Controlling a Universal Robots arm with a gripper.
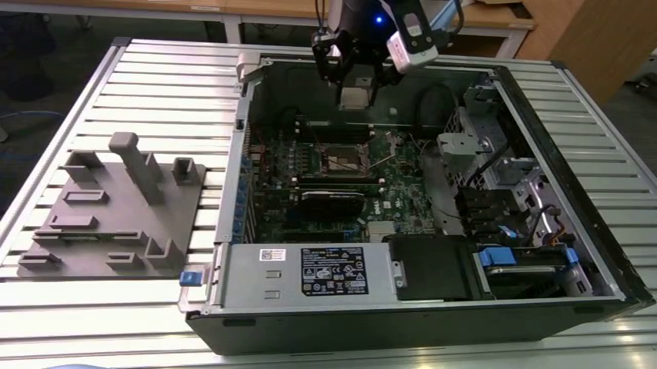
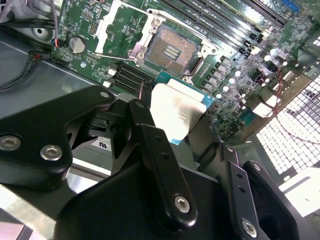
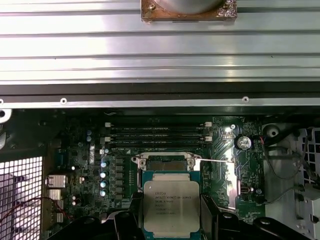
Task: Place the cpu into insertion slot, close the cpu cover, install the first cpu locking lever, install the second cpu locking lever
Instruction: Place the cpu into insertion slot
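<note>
The tool [image 2: 177,120] is matt black, built of flat jointed links, its fingers [image 2: 159,155] pinned with bright silver screws [image 2: 181,202]. In the exterior view a white camera block [image 1: 413,38] sits on the dark wrist [image 1: 359,19], where a small blue light [image 1: 381,21] glows.

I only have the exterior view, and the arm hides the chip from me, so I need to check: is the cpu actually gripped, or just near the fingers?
Observer: Gripped. In the first wrist view the gripper has the cpu clamped between its fingers, metal top facing the camera.
Operator: Is the insertion slot free to take it?
Observer: Yes. In the second wrist view the insertion slot shows its bare contact field, with nothing seated in it.
</note>
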